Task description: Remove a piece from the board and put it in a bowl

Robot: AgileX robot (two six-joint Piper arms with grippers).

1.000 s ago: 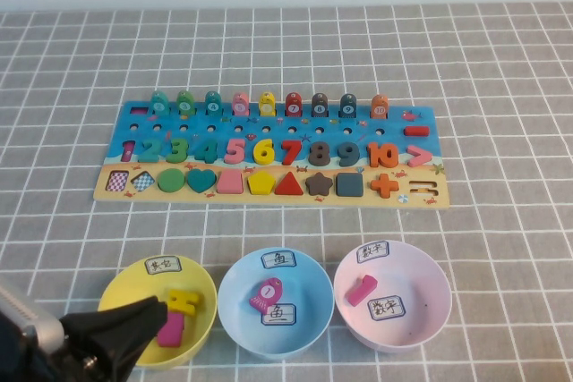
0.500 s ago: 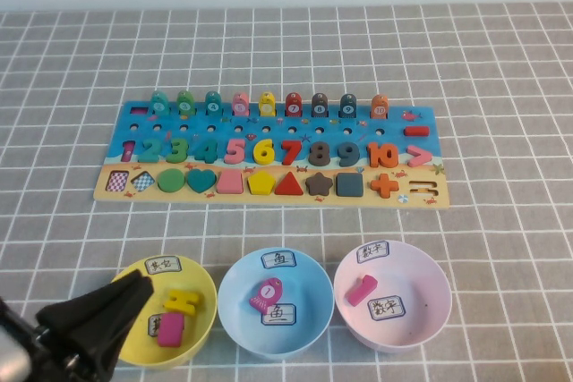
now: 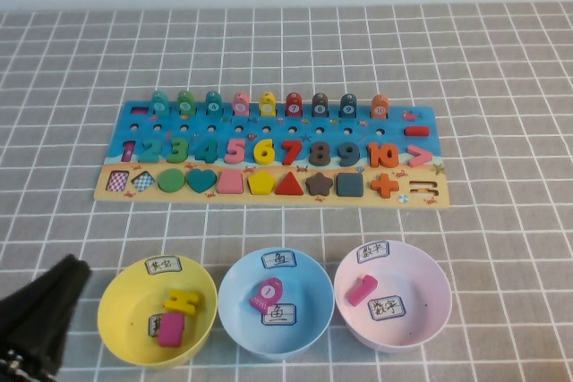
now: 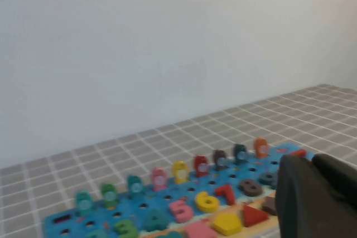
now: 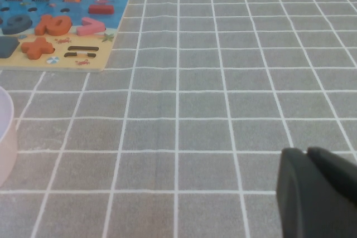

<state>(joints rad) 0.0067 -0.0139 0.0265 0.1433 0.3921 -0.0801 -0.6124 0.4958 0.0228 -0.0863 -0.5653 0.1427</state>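
While the left gripper (image 3: 67, 270) sits shut and empty at the near left corner, just beside the yellow bowl (image 3: 121, 297), that bowl holds a yellow block (image 3: 183, 300) and a magenta block (image 3: 171, 329). Next, the blue bowl (image 3: 235, 297) holds the pink fish piece (image 3: 268, 292). Beyond lies the board (image 3: 269, 151). Over bare cloth, the right gripper (image 5: 308, 163) looks closed.
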